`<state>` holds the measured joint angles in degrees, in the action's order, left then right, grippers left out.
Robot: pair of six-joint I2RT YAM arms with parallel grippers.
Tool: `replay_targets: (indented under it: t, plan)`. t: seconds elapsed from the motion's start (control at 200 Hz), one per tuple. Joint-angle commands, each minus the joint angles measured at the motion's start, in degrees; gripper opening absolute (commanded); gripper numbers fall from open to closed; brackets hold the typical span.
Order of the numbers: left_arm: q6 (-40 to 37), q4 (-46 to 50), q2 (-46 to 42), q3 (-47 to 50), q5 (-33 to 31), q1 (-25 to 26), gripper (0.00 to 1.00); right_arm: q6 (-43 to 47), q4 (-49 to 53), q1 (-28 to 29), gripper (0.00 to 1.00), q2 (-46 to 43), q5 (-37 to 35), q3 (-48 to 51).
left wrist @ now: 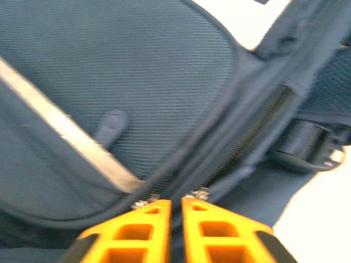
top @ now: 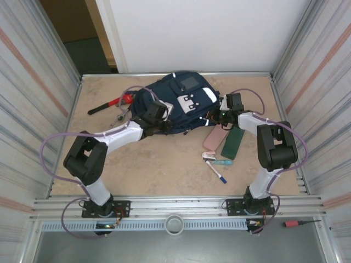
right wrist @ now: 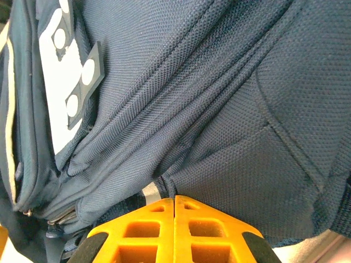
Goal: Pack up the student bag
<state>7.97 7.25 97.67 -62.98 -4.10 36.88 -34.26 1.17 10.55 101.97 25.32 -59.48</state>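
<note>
student bag (top: 184,98) on beige table (top: 164,161), corrugated metal walls (top: 33,71) | left hand (left wrist: 175,204) narrow on zip (left wrist: 258,131) | right hand (right wrist: 174,200) pinching fabric

No lettering, brand, number or sign can be read anywhere. The white patch (right wrist: 52,109) on the front of the student bag (top: 170,90) carries only plain round marks, no letters
</note>
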Motion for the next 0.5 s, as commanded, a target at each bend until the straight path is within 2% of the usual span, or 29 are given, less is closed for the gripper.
replay_targets:
  t: [0.0,0.165,0.271,0.496]
  plan:
    - [2.0,2.5,-1.3,-3.3,-0.9,2.5,0.25,0.6,0.8,0.4,0.00,-0.5,0.3,-1.7]
    - [5.9,5.8,4.0,-7.8,-3.0,4.4,0.38,0.3,0.3,0.6,0.00,-0.3,0.6,-1.7]
    - [4.8,7.6,7.3,-11.1,-8.1,6.4,0.47,0.3,0.2,0.8,0.00,-0.4,0.7,-1.6]
    - [2.6,12.5,12.7,-16.5,-16.8,7.8,0.53,0.4,0.1,0.9,0.00,-0.5,1.0,-1.4]
